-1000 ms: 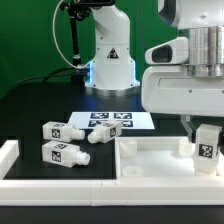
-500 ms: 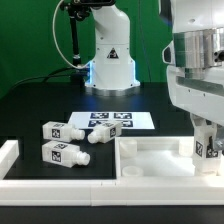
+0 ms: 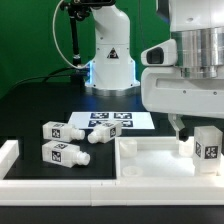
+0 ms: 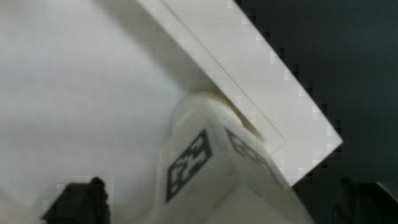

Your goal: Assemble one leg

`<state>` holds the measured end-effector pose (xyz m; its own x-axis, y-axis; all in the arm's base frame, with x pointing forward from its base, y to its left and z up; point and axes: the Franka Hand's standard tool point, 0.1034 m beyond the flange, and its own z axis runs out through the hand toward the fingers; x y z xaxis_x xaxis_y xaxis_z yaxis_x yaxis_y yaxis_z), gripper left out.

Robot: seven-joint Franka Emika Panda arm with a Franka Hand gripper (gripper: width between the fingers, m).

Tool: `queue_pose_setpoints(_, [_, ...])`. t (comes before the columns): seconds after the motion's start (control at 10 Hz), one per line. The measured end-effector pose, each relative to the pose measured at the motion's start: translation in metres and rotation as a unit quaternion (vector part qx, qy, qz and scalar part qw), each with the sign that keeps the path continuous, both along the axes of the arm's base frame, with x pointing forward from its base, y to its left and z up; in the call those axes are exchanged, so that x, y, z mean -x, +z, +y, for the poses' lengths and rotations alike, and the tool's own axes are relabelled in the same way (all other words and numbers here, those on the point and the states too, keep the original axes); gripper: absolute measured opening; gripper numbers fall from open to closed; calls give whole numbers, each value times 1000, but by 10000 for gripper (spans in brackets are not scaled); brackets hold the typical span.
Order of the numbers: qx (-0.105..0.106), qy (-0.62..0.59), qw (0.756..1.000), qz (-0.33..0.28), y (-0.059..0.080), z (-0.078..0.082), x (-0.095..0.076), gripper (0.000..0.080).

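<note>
My gripper (image 3: 201,146) hangs over the right end of the large white tray-like panel (image 3: 150,162). One white leg (image 3: 209,148) with a black tag stands upright there between my fingers (image 3: 186,146). In the wrist view this leg (image 4: 228,165) reaches down to the panel (image 4: 89,90) near its raised rim. My dark fingertips (image 4: 80,203) stand on either side of the leg, with a gap showing on one side. The jaws are open around the leg. Three more legs lie on the black table: one (image 3: 55,130), a second (image 3: 58,152) and a third (image 3: 102,135).
The marker board (image 3: 112,120) lies flat behind the loose legs. The robot base (image 3: 110,60) stands at the back. A white wall piece (image 3: 8,155) runs along the exterior view's left and front edge.
The hand turned about its vertical axis half a second ago and has now turned back to its earlier heading. The leg stays upright at the panel's right end, at the same height as before.
</note>
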<state>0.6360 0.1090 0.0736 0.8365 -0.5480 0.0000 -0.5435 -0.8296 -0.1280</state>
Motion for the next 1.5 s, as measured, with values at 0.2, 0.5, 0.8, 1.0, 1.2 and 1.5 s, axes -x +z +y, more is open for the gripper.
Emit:
queue_pose_setpoints(0.2, [8,58,998,-6,0,-2,0,649])
queue_pose_setpoints(0.5, [62,258,964,-27,2,3,-4,649])
queue_pose_setpoints(0.8, [58,225,972,-25,2,1,-4,454])
queue_pose_setpoints(1.0, [54,176,983,-22,2,1,-3,284])
queue_pose_setpoints(1.2, [50,112,992,-17,2,1,-3,285])
queue_pose_setpoints(1.5, [11,-180,984,6,0,-1,-3,285])
